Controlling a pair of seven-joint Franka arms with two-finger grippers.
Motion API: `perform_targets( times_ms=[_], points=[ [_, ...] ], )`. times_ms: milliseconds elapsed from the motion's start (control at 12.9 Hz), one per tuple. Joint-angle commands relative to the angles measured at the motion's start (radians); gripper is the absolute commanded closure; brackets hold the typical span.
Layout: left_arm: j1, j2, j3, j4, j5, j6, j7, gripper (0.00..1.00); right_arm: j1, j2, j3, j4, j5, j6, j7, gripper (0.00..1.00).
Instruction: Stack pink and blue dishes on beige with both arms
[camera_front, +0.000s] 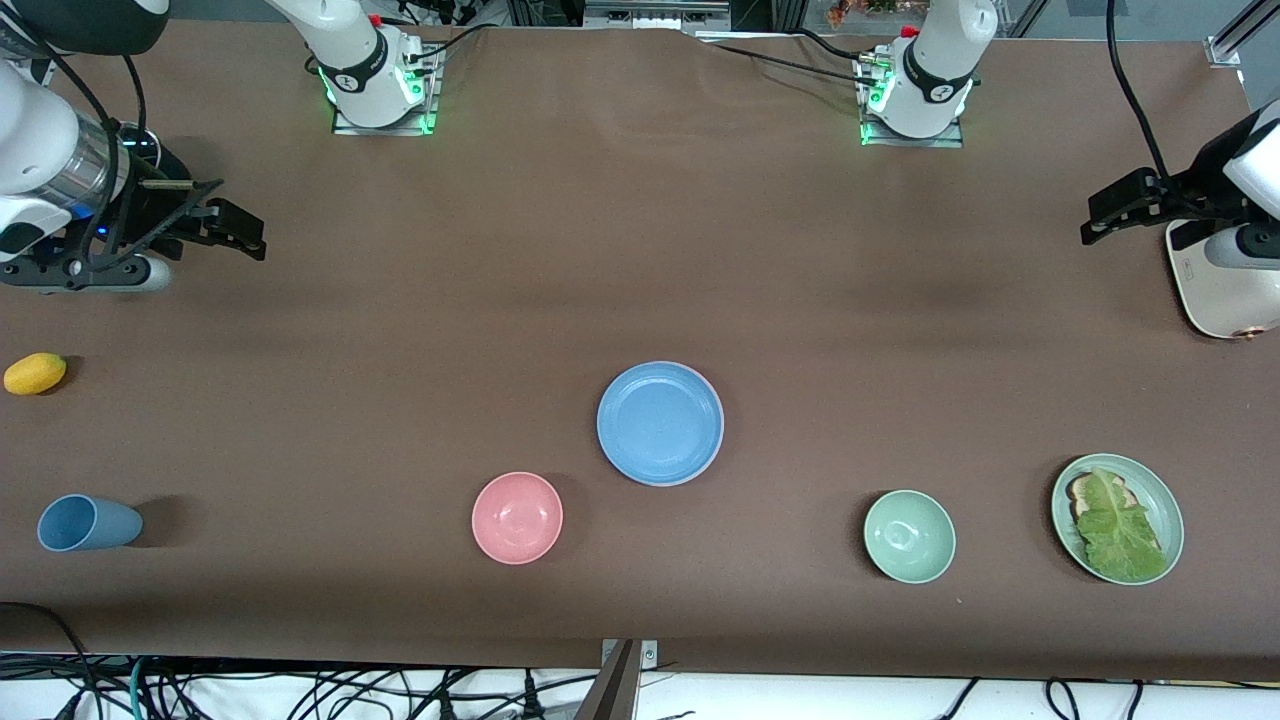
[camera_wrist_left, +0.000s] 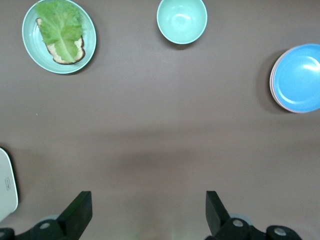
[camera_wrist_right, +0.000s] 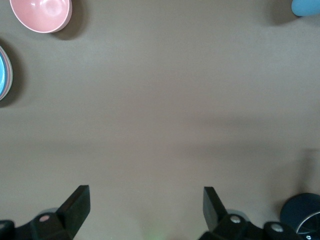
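**Plates stacked mid-bench, both claws spread wide and empty**

Nearest the front camera sit three small round vessels in a row: a pale green bowl (camera_front: 909, 535), a salmon-pink bowl (camera_front: 517, 517) with a smooth glossy hollow, and, toward the right arm's end, a sky-blue cup (camera_front: 88, 523) lying on its side. Just beside the green bowl, toward the left arm's end, a pale green plate (camera_front: 1166, 505) carries a crinkled lettuce leaf (camera_front: 1118, 530) laid over a slice of bread.

Farther from the camera, near the middle of the bench (camera_front: 640, 250), the blue plate (camera_front: 659, 423) lies flat and glossy with a low rim. Under it a thin pink edge shows along one side: the pink plate (camera_wrist_left: 272, 82), seen best in the left wrist view. Whether the beige plate lies beneath them cannot be told.

A brown, cloth-like cover with faint creases lies over the bench. A small yellow, lemon-shaped fruit (camera_front: 35, 373) rests at the right arm's end, farther back than the cup. A cream-white rounded appliance (camera_front: 1215, 290) stands at the left arm's end.

The left claw (camera_front: 1100, 220) hangs over bare bench at its own end, black fingers spread apart, holding nothing. The right claw (camera_front: 235, 230) hangs likewise over its end, fingers wide, empty. Both glossy white arms wait, well apart from the plates.
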Motion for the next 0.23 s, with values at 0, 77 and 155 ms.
perform_targets(
  times_ms=[0, 77, 155],
  points=[
    [-0.002, -0.020, 0.002, -0.030, -0.011, 0.021, 0.048, 0.00, -0.015, 0.010, 0.015, 0.028, -0.014, -0.018, -0.012, 0.00],
    [0.004, -0.019, 0.002, -0.030, -0.013, 0.021, 0.048, 0.00, -0.014, 0.010, 0.015, 0.028, -0.015, -0.020, -0.012, 0.00],
    [0.006, -0.019, 0.002, -0.027, -0.013, 0.019, 0.047, 0.00, -0.014, 0.011, 0.015, 0.026, -0.015, -0.020, -0.012, 0.00]
  ],
)
